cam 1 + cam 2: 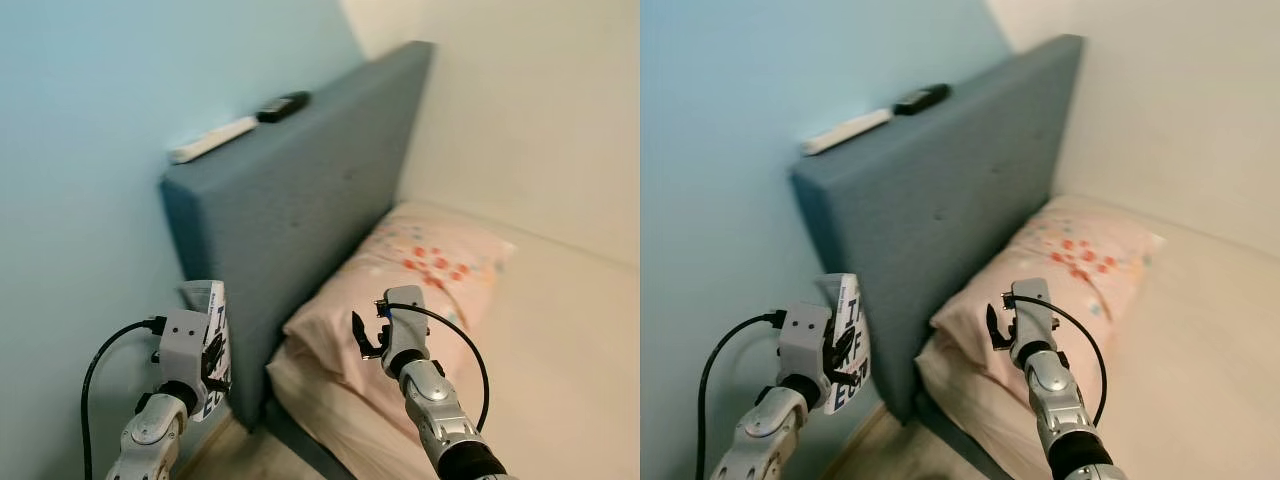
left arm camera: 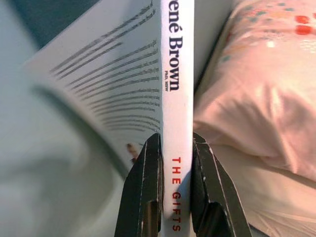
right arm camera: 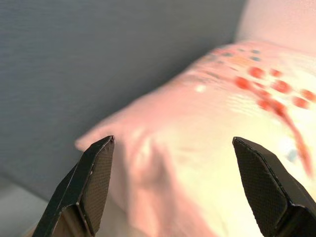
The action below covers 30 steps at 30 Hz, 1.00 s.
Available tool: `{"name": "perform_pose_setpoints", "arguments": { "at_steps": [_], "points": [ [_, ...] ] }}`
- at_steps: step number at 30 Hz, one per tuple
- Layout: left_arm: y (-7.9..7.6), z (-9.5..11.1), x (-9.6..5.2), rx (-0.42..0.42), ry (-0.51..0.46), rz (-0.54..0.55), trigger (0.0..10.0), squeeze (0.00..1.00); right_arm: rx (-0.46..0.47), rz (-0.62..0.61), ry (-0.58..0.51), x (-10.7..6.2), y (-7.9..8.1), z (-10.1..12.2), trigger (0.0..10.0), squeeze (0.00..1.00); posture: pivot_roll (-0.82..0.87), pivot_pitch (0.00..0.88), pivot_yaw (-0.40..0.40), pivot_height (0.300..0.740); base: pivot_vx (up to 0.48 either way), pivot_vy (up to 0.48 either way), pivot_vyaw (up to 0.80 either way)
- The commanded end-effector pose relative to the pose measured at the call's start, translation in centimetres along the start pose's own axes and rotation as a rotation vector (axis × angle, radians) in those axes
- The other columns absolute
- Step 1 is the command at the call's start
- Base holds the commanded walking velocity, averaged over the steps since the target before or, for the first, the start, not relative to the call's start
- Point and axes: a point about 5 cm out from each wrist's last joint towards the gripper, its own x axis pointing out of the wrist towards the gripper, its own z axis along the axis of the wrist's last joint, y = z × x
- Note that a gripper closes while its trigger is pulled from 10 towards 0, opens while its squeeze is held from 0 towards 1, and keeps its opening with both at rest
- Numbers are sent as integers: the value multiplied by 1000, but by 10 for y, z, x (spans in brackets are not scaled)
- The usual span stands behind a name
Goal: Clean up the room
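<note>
My left gripper point(image 2: 177, 143) is shut on a white paperback book point(image 2: 177, 94), pinching its spine between both fingers. In the head views that book point(image 1: 213, 345) is held upright at the lower left, beside the end of the grey-blue headboard point(image 1: 300, 210). My right gripper point(image 3: 173, 148) stands open with nothing between its fingers, hovering just before a pink pillow point(image 1: 420, 280) with red and teal dots. In the head view this right gripper point(image 1: 362, 335) is over the pillow's near corner.
A white remote point(image 1: 212, 139) and a black remote point(image 1: 283, 106) lie on top of the headboard. The pale blue wall point(image 1: 80, 180) runs along the left. The cream mattress point(image 1: 560, 340) stretches to the right, below a white wall.
</note>
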Motion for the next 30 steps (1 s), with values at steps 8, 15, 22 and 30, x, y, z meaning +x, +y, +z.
{"name": "perform_pose_setpoints", "arguments": {
  "at_steps": [8,15,22,30],
  "points": [
    [-10,-18,-12,58,107,-215,10000,0,17,11,25,-1,3,-4,10000,0,42,100,-9,740,0,0,-800],
    [4,-36,-26,180,237,-302,10000,0,18,15,36,-2,4,-7,10000,0,50,106,-11,740,0,0,-800],
    [5,-33,-27,175,222,-320,10000,0,19,16,39,-2,4,-7,10000,0,50,105,-9,740,0,0,-800],
    [6,-13,-3,174,95,-100,10000,0,18,1,35,-3,-1,-7,10000,0,40,109,-5,740,0,0,-800]
  ]
}}
